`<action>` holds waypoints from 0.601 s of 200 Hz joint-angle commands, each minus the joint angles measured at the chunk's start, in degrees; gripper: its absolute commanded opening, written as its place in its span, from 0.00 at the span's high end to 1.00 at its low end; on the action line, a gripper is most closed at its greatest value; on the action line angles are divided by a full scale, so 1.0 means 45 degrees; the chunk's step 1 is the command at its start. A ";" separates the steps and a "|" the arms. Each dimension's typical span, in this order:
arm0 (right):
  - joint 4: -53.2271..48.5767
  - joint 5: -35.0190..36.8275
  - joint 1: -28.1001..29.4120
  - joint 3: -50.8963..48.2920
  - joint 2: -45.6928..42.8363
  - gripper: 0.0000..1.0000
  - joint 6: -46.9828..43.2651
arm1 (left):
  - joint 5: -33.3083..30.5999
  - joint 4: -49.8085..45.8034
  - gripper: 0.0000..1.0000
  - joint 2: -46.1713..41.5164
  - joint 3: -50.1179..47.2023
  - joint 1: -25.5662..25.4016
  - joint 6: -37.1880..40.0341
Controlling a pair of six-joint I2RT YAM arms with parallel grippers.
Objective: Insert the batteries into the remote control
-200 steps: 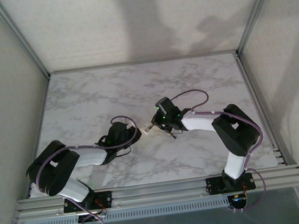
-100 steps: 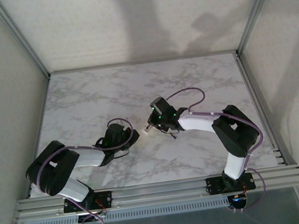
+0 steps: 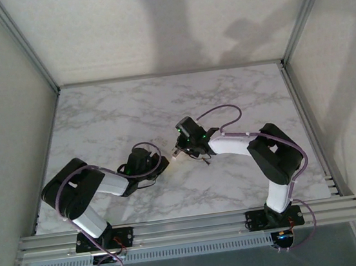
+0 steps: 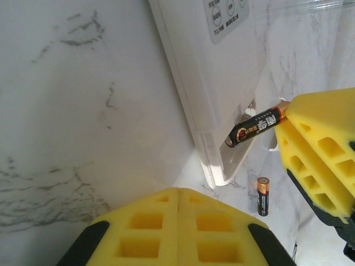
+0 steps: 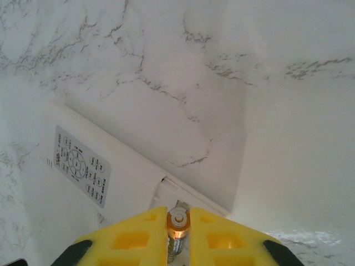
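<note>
Left gripper (image 4: 177,195), forearm low over the marble table (image 4: 83,111), has its pads pressed together, holding nothing. Beyond it, 1 battery (image 4: 263,195) lies beside the remote control (image 4: 213,83). The right gripper (image 5: 178,221) reaches in, clamping the other battery (image 4: 256,127), tilted, tip at the remote's open end.

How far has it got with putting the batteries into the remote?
Done: the battery bay of the remote control looks open, with no battery seated that I can see. In hand: the right gripper holds one battery, its tip at the bay. To do: seat it, then load the second battery lying on the table nearby.
</note>
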 commanded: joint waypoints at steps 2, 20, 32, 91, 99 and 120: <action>-0.0182 0.0346 0.0173 0.0363 0.0296 0.84 0.0217 | 0.0295 0.0411 1.00 0.0214 -0.0119 0.0030 -0.0081; -0.0155 0.0292 0.0238 0.0443 0.0421 0.84 0.0263 | 0.0314 0.0509 1.00 0.0301 -0.0109 -0.0008 -0.0100; -0.0092 0.0227 0.0258 0.0463 0.0489 0.84 0.0333 | 0.0331 0.0548 1.00 0.0336 -0.0139 -0.0008 -0.0125; 0.0112 0.0069 0.0357 0.0443 0.0638 0.76 0.0500 | 0.0343 0.0632 1.00 0.0419 -0.0100 -0.0036 -0.0119; 0.0098 0.0092 0.0351 0.0433 0.0620 0.75 0.0482 | 0.0329 0.0627 1.00 0.0399 -0.0102 -0.0044 -0.0119; -0.0105 0.0210 0.0330 0.0424 0.0498 0.69 0.0424 | 0.0298 0.0598 1.00 0.0386 -0.0116 -0.0047 -0.0119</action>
